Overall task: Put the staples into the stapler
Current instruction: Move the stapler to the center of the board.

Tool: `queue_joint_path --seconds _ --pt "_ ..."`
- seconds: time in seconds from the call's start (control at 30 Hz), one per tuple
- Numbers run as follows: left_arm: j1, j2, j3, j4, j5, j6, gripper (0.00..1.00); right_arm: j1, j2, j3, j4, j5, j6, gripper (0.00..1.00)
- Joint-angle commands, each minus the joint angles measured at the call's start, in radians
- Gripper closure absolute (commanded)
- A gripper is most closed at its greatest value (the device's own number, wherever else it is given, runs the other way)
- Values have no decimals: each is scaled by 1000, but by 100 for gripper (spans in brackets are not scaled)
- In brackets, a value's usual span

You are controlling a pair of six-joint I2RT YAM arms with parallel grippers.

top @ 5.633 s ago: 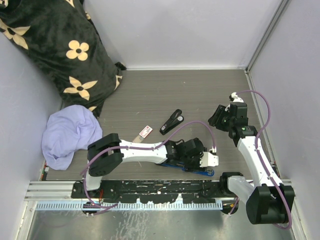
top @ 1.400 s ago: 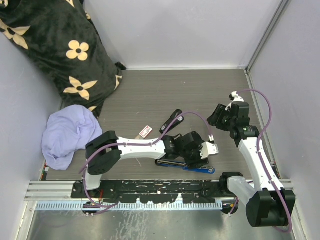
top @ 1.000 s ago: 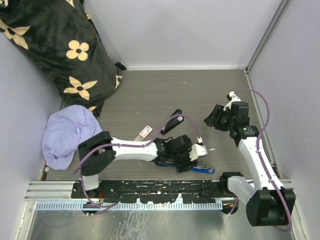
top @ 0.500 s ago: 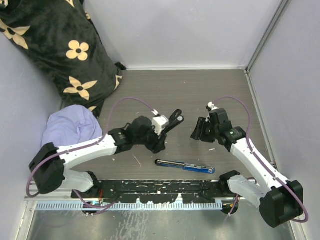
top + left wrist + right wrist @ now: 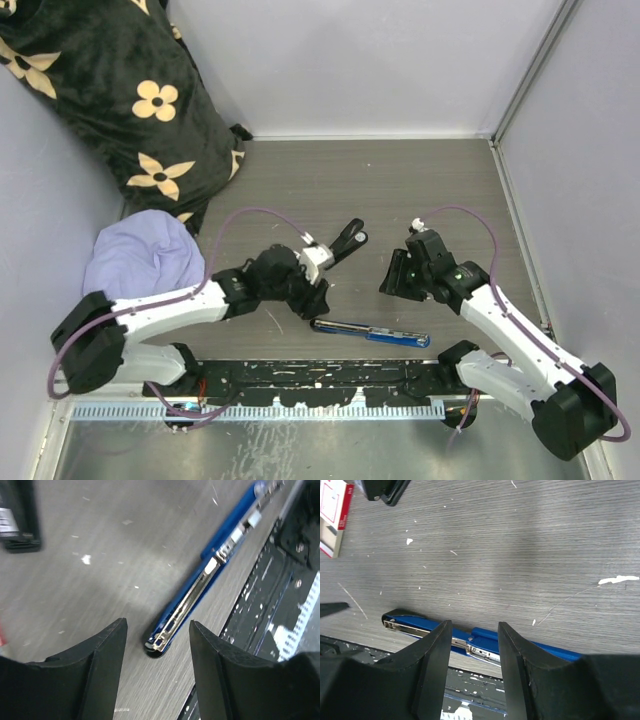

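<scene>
A blue stapler (image 5: 370,333) lies folded open and flat near the table's front edge, its metal staple channel (image 5: 186,605) facing up. A black stapler (image 5: 345,243) lies closed farther back. The staples (image 5: 335,515), a small white and red box, show at the top left of the right wrist view; my left arm hides them from above. My left gripper (image 5: 314,293) hovers open and empty just beyond the blue stapler's left tip (image 5: 157,642). My right gripper (image 5: 392,282) hangs open and empty above the stapler's hinge (image 5: 470,641).
A black pillow with cream flowers (image 5: 100,90) fills the back left corner, and a lavender cloth (image 5: 140,265) lies in front of it. The metal base rail (image 5: 300,380) runs along the near edge right in front of the blue stapler. Walls close in the back and the right side.
My left arm has swung off the blue stapler, back and to the left, leaving it open on the table. My right arm has come in from the right toward the stapler's middle.
</scene>
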Motion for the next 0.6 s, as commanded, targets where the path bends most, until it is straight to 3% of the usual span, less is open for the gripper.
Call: queue_joint_path --seconds 0.0,0.27,0.57 --pt "-35 118 -44 335 145 89 46 1 25 41 26 47 11 52" --pt "-91 341 75 418 249 187 45 2 -12 54 38 97 8 47" --pt "-162 463 142 438 302 195 43 -9 -34 94 29 218 -48 38"
